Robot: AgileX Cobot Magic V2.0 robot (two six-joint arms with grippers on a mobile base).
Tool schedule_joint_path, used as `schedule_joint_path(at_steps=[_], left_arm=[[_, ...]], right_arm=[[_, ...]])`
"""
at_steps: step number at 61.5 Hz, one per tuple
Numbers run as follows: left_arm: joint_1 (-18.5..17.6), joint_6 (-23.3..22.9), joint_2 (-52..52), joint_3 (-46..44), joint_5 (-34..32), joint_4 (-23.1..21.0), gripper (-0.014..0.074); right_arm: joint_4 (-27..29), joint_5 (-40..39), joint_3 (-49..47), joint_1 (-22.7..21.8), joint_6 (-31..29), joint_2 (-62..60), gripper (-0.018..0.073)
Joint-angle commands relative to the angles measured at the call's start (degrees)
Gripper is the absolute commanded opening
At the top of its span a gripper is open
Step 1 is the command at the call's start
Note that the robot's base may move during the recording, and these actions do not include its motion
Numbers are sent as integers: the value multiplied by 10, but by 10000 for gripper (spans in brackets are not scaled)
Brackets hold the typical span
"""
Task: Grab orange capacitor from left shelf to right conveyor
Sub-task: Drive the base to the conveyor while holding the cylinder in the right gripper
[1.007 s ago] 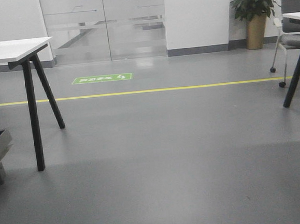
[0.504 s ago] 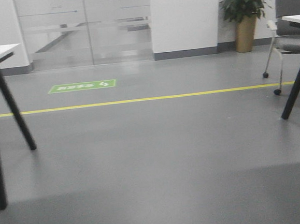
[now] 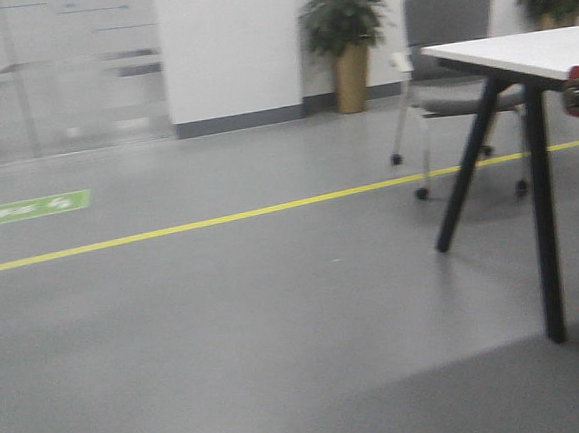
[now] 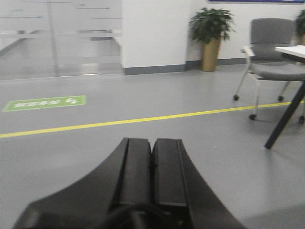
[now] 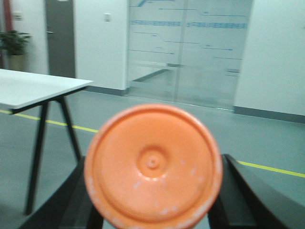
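In the right wrist view the orange capacitor fills the lower middle, its round flat end facing the camera. My right gripper is shut on it, with a black finger on each side. In the left wrist view my left gripper is shut and empty, its two black pads pressed together above the grey floor. The left shelf is out of view, and only the red end of the right conveyor shows at the right edge of the front view. Neither gripper shows in the front view.
A white table on dark legs stands at right, a grey wheeled chair and potted plant behind it. A yellow floor line crosses the grey floor. Another white table shows in the right wrist view.
The front view has swung to the right: the left table and blue bin have left the frame, and the right table, chair and plant have shifted leftward and nearer.
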Motion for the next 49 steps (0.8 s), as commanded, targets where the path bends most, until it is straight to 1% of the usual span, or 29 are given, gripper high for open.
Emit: schedule_joint_path(at_steps=[1, 49], left_arm=[[-2, 0, -7, -3, -45, -3, -105], [-2, 0, -7, -3, -45, -3, -105]], right_arm=[[-3, -53, -15, 0, -6, -5, 57], [-3, -53, -15, 0, -6, -5, 57]])
